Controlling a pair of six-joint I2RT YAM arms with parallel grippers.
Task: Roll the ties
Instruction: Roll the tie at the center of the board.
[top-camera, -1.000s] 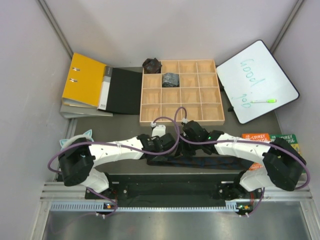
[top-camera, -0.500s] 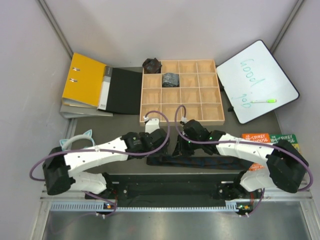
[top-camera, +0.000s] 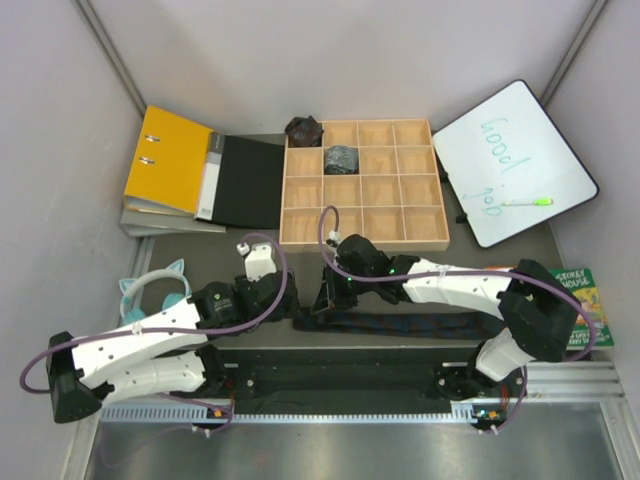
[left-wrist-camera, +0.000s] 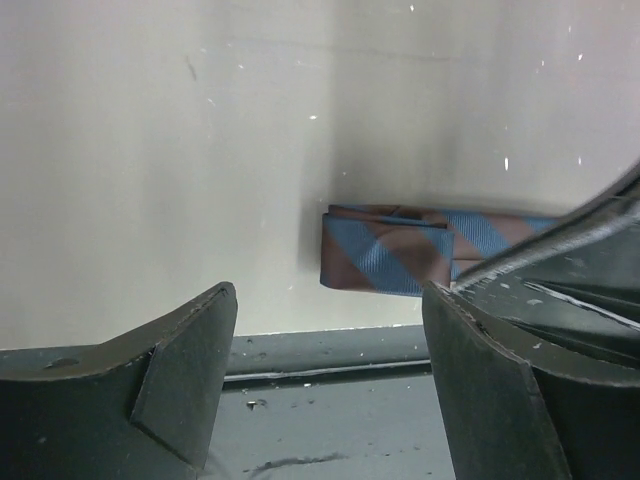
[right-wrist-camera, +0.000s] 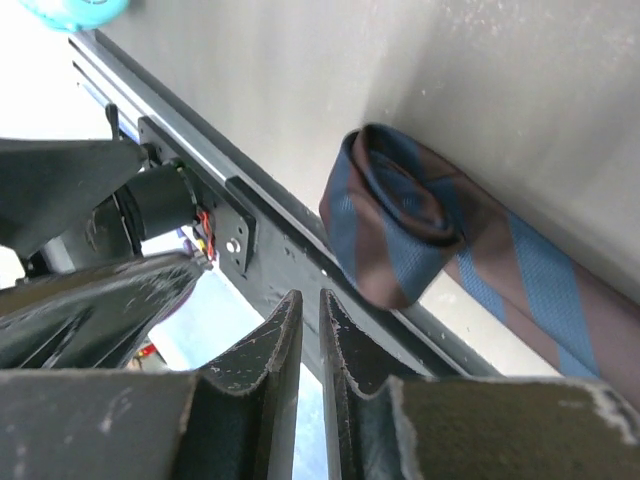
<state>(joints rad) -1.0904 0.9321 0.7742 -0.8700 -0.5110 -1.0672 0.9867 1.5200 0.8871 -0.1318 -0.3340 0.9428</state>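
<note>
Lying stretched along the near edge of the bench (top-camera: 200, 250), the blue-and-brown striped tie (top-camera: 420, 325) has only its left end turned over into a loose first coil. The left gripper (left-wrist-camera: 328, 320) has just let go and drawn back, jaws spread wide and empty. The right gripper (right-wrist-camera: 308, 310) has reached across leftward, low over the bench. It sits just beside the coil, fingers pinched nearly together on nothing. I'd say the rolling has barely begun and now falls to the right arm.
</note>
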